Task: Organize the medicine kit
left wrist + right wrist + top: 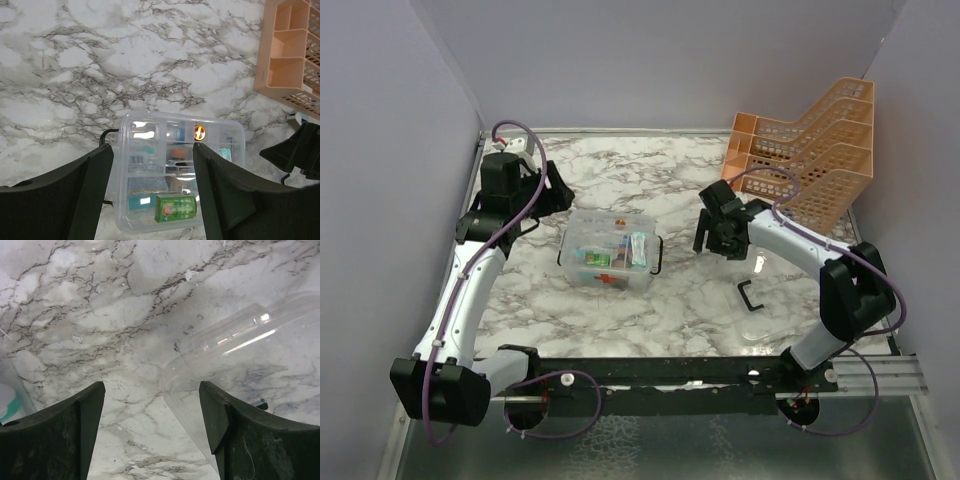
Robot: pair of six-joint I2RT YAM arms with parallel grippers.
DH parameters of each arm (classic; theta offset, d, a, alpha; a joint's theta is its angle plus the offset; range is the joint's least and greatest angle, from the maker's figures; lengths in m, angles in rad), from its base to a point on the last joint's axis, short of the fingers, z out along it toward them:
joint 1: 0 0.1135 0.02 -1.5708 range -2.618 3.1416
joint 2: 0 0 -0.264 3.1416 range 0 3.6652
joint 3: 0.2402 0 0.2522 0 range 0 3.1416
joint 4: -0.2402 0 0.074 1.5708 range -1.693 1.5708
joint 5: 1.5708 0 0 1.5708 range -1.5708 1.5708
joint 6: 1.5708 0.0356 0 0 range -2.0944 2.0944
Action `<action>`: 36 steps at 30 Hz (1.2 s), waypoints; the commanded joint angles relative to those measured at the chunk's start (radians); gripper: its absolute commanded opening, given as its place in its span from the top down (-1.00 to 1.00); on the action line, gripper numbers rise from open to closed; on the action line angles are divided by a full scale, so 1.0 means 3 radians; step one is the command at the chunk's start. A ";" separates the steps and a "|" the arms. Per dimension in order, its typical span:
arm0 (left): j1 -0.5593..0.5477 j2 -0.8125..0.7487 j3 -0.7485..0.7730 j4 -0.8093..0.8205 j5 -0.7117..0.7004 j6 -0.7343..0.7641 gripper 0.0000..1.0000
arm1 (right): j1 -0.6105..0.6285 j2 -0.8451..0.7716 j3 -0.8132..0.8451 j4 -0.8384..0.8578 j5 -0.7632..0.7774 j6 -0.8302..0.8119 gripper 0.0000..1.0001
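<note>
The medicine kit (610, 250) is a clear plastic box mid-table, with small packets and bottles in its compartments. In the left wrist view the medicine kit (150, 150) lies below my fingers, a green packet (175, 207) at its near end. My left gripper (555, 195) hovers just left of and behind it, open and empty; the left gripper (152, 190) frames the box. A clear lid (240, 355) lies flat on the table, also seen as the lid (768, 325) with a black handle (752, 297). My right gripper (715, 235) hangs open above the lid's corner, the right gripper (152, 415) holding nothing.
An orange mesh tiered rack (810, 150) stands at the back right, and the rack (292, 50) fills the upper right of the left wrist view. Grey walls close in the marble table (650, 170) on three sides. A black clip (658, 255) sticks out of the box's right side.
</note>
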 commanded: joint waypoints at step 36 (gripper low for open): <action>-0.0866 -0.0060 0.0044 0.0877 0.0959 -0.0066 -0.36 | 0.0013 -0.0606 -0.1018 -0.0018 -0.0060 -0.0485 -0.70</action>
